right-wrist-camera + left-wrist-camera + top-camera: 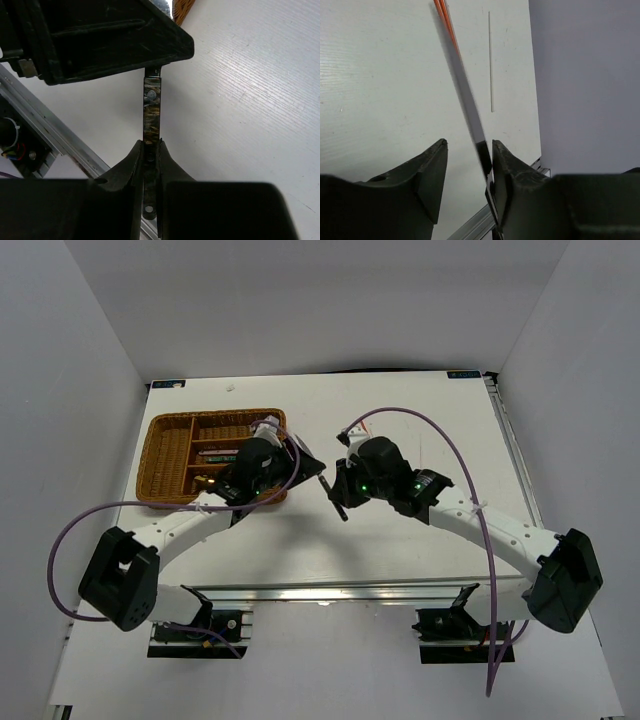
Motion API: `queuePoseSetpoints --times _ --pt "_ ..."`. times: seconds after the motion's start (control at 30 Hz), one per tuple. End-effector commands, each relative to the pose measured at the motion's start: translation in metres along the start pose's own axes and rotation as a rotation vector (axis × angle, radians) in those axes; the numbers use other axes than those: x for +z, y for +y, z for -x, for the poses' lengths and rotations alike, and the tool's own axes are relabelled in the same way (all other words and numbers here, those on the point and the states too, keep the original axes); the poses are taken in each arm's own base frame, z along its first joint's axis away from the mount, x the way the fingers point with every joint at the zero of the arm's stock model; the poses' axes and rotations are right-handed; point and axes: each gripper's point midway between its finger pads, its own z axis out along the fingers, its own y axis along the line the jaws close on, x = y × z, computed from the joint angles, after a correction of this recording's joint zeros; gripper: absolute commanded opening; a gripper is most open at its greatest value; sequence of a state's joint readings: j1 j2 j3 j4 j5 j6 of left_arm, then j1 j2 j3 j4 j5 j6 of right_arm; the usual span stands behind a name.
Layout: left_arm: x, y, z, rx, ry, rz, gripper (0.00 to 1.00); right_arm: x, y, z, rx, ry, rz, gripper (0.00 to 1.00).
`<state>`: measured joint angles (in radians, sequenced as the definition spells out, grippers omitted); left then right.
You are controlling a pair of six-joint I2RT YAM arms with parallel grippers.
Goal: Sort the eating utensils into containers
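Wicker tray (152,465) sitting at left. Right gripper (151,143) clamping silver utensil (151,107) in air, just right of tray. Left gripper (468,146) standing apart around it, one finger touching. Risk: right releasing before left pinching, utensil dropping.

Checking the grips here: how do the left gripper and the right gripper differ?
The left gripper has its jaws apart around a flat metal strip; the right gripper is pinched shut on the same strip. The left gripper sits at the wicker tray's right edge; the right gripper is over the white table. Both have black fingers.
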<state>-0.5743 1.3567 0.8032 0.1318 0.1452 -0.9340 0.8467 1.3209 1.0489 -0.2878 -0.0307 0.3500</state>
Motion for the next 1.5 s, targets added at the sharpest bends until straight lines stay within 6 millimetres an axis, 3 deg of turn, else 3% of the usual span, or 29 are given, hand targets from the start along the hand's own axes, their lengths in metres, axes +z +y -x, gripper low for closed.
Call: queuePoseSetpoints --times 0.0,0.1,0.13,0.2,0.23,0.27,0.37,0.47,0.5,0.53,0.67,0.7,0.73,0.8,0.9,0.93,0.97,1.07,1.23,1.33,1.37,1.47 --pt "0.003 -0.026 0.014 0.002 -0.042 -0.064 0.50 -0.008 0.017 0.012 -0.037 -0.025 0.076 0.00" --pt "0.008 -0.030 0.015 0.011 -0.038 -0.073 0.16 -0.005 0.010 0.008 -0.037 -0.009 0.039 0.00" --pt "0.009 -0.029 0.016 0.015 -0.039 -0.064 0.00 -0.004 0.008 0.007 -0.034 -0.004 0.025 0.00" --pt "0.008 -0.027 0.020 0.013 -0.055 -0.034 0.00 -0.004 0.002 0.007 -0.023 -0.008 -0.010 0.00" --pt "0.008 -0.023 0.027 0.015 -0.090 -0.002 0.00 -0.005 -0.001 0.005 -0.009 -0.007 -0.021 0.09" --pt "0.007 -0.020 0.031 0.012 -0.110 0.020 0.00 -0.006 -0.007 0.007 -0.002 -0.022 -0.056 0.35" --pt "0.001 -0.006 0.057 -0.014 -0.212 0.118 0.00 -0.017 -0.025 0.012 0.022 -0.063 -0.158 0.89" --pt "-0.003 0.010 0.090 -0.080 -0.288 0.184 0.00 -0.036 -0.051 0.016 0.061 -0.088 -0.279 0.89" --pt "-0.007 0.026 0.107 -0.111 -0.320 0.231 0.00 -0.040 -0.060 0.017 0.071 -0.095 -0.318 0.89" --pt "-0.008 0.031 0.122 -0.149 -0.353 0.242 0.00 -0.046 -0.069 0.014 0.083 -0.089 -0.347 0.89" --pt "-0.019 0.069 0.185 -0.275 -0.492 0.303 0.00 -0.062 -0.079 0.014 0.105 -0.124 -0.353 0.89" --pt "-0.026 0.087 0.205 -0.314 -0.540 0.335 0.00 -0.063 -0.082 0.009 0.102 -0.116 -0.356 0.89" --pt "-0.024 0.104 0.213 -0.369 -0.563 0.362 0.00 -0.065 -0.086 0.007 0.106 -0.117 -0.365 0.89" --pt "-0.031 0.123 0.243 -0.432 -0.640 0.375 0.00 -0.068 -0.088 0.003 0.104 -0.113 -0.367 0.89" --pt "-0.024 0.150 0.269 -0.507 -0.694 0.410 0.00 -0.073 -0.093 -0.001 0.095 -0.107 -0.383 0.89" --pt "-0.021 0.156 0.275 -0.527 -0.703 0.418 0.00 -0.073 -0.094 -0.002 0.088 -0.105 -0.385 0.89" --pt "-0.009 0.174 0.273 -0.544 -0.688 0.451 0.00 -0.075 -0.095 -0.003 0.086 -0.105 -0.387 0.89" --pt "0.010 0.189 0.290 -0.583 -0.690 0.456 0.00 -0.076 -0.100 -0.005 0.073 -0.096 -0.402 0.89" --pt "0.042 0.220 0.282 -0.629 -0.638 0.499 0.02 -0.076 -0.105 -0.008 0.054 -0.087 -0.411 0.89" --pt "0.044 0.233 0.272 -0.658 -0.643 0.511 0.15 -0.074 -0.107 -0.012 0.044 -0.081 -0.415 0.89" --pt "0.043 0.233 0.271 -0.660 -0.647 0.507 0.24 -0.073 -0.109 -0.015 0.043 -0.072 -0.422 0.89" --pt "0.038 0.235 0.263 -0.667 -0.647 0.511 0.37 -0.071 -0.110 -0.016 0.040 -0.069 -0.419 0.89"
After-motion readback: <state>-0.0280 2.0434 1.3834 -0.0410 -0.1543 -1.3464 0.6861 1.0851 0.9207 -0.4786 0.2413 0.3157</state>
